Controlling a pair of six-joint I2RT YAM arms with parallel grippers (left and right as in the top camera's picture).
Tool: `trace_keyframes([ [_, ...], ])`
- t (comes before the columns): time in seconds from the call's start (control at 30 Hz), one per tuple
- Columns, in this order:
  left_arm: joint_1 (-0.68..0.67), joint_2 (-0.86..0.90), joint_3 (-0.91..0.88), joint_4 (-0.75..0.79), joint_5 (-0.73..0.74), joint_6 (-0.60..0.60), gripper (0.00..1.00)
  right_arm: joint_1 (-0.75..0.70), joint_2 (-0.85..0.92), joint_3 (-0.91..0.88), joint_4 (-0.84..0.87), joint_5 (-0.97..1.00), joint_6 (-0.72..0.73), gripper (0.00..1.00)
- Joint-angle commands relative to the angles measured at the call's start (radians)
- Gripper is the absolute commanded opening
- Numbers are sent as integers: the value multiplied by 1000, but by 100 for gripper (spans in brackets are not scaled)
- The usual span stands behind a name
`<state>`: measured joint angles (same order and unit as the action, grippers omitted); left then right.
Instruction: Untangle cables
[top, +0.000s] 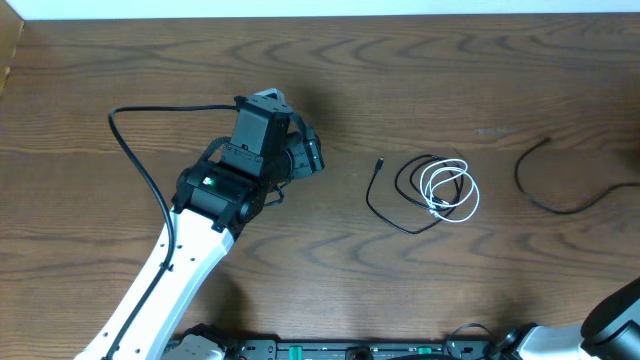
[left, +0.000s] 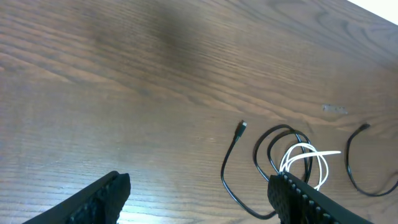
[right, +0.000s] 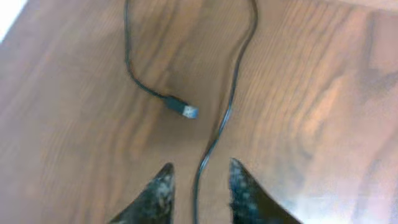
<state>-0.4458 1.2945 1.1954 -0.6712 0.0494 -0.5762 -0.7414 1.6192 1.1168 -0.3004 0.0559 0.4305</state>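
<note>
On dark wood-grain table (top: 400, 80), pale strip (top: 300, 8) along the far edge, nothing more of the room visible. Tangle sits right of centre: black cable (top: 372, 200) loops around and under white cable (top: 450, 190), and the two coils overlap and touch. The black one's free plug end points to the far edge, its tail curving down and right into the loops. Second black cable (top: 530, 195) lies apart to the right in a C-shape, tip toward the far edge, the other end running off the right side. Left gripper (top: 305, 152) hangs well left of the tangle, fingers spread wide, nothing held; bare wood between it and the cables. Left arm (top: 190, 260) comes in from the near edge, thick arm wire (top: 140, 165) arcing beside it. Right arm (top: 615, 310) only clips the near right corner. Right gripper (right: 200, 165) has its fingers parted, a black strand (right: 233, 93) running between them unclamped, silver-tipped plug (right: 186, 112) just ahead; cannot tell which cable it is.
</note>
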Motion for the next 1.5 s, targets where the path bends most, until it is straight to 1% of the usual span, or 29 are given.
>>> trace_keyframes([
  [0.0,2,6,2,2,-5,-4,77,13,3,-2,-12,-246,10,27],
  [0.07,2,6,2,2,-5,-4,77,42,3,-2,-50,-301,10,28],
  [0.13,2,6,2,1,-5,-3,77,80,3,-2,-102,-311,-3,34],
  [0.23,2,6,2,-16,-11,-3,77,161,3,-2,-212,-333,-97,40],
  [0.27,2,6,2,-26,-21,1,78,190,3,-2,-245,-336,-122,47],
  [0.3,2,6,2,-33,-35,2,78,221,3,-2,-276,-352,-153,51],
  [0.4,2,6,2,-64,-76,5,78,314,3,-2,-372,-420,-263,52],
  [0.5,2,6,2,-92,-89,5,80,414,3,-2,-448,-448,-347,53],
  [0.57,2,6,2,-105,-89,8,80,489,3,-2,-488,-451,-431,58],
  [0.63,2,6,2,-115,-89,8,81,563,3,-2,-510,-451,-545,63],
  [0.7,3,6,2,-122,-93,8,81,634,3,-3,-516,-418,-699,66],
  [0.73,3,6,2,-126,-96,8,81,671,3,-3,-513,-364,-768,68],
  [0.83,3,6,2,-138,-95,8,81,745,3,-3,-488,-226,-859,71],
  [0.9,3,6,2,-143,-95,8,81,782,3,-4,-468,-174,-903,72],
  [1.0,3,6,2,-145,-95,8,81,815,3,-8,-425,-163,-942,71],
  [1.23,2,6,2,-155,-95,8,81,827,3,-62,-293,-170,-972,70],
  [1.37,2,6,2,-154,-95,7,81,827,3,-99,-273,-243,-1025,68],
  [1.47,2,6,2,-154,-95,7,81,828,3,-127,-246,-272,-1031,66],
])
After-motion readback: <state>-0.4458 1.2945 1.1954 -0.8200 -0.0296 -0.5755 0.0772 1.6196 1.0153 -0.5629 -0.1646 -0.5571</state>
